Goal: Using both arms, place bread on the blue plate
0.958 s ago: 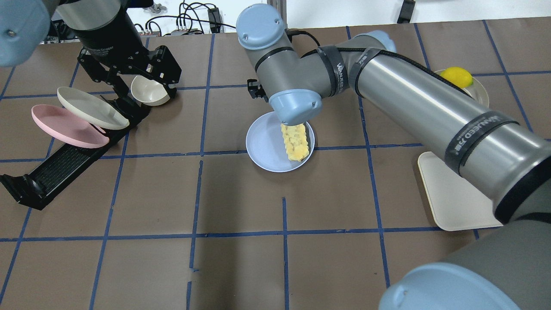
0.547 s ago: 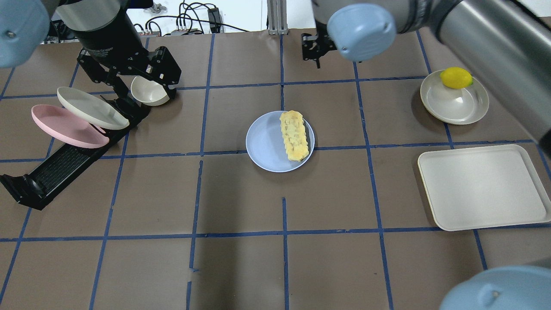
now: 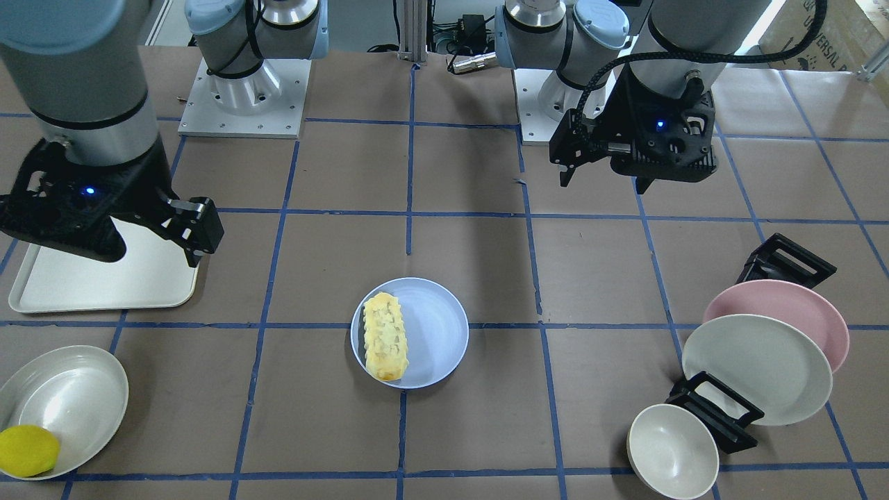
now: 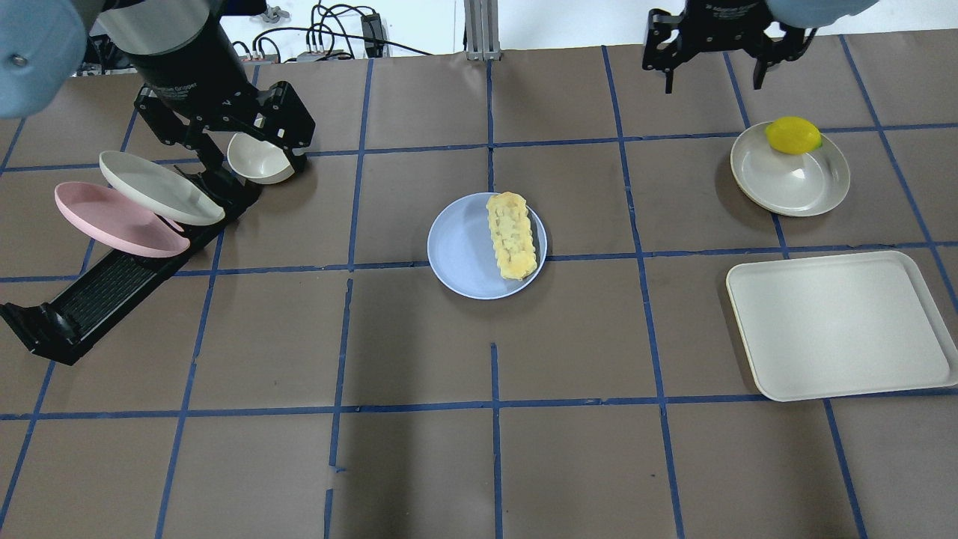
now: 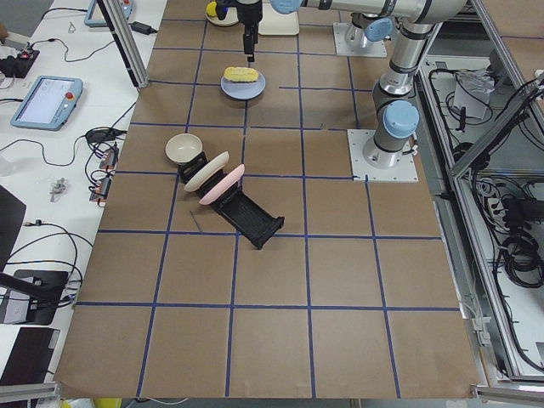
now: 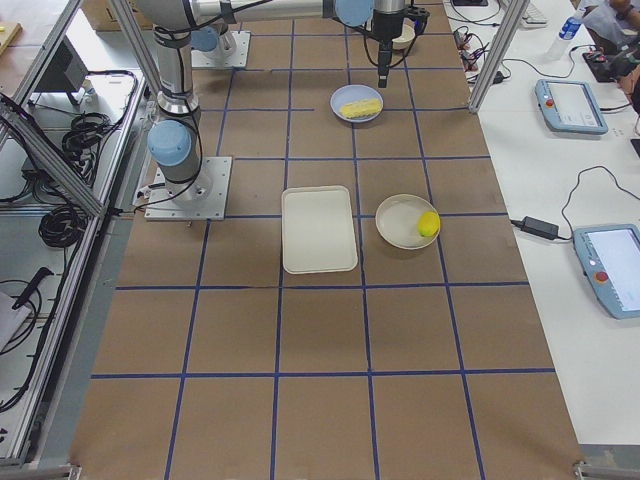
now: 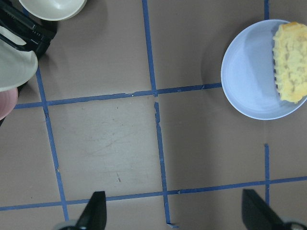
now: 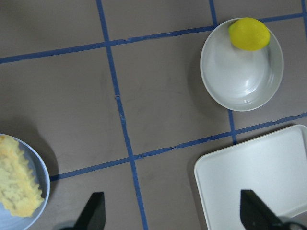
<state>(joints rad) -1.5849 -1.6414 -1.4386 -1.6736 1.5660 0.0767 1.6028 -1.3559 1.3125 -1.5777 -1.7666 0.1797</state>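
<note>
The bread (image 4: 513,236) lies on the right half of the blue plate (image 4: 460,251) at the table's middle, pale yellow side up, with nothing touching it. It also shows in the front view (image 3: 385,337) on the plate (image 3: 434,330). My right gripper (image 4: 711,78) is open and empty, raised at the far right, well away from the plate. My left gripper (image 4: 247,153) is open and empty, held high at the far left over bare table. The left wrist view shows the plate (image 7: 249,81) and bread (image 7: 292,60) at its upper right.
A lemon (image 4: 793,135) sits in a cream plate (image 4: 793,183) at the far right. A cream tray (image 4: 838,326) lies in front of it. A black dish rack (image 4: 105,288) on the left holds a pink plate (image 4: 112,221) and a cream plate (image 4: 157,187); a small bowl (image 4: 262,168) stands beside it.
My right arm has lifted off the bread and swung back to the far right. The bread stays on the blue plate. The left arm has not moved.
</note>
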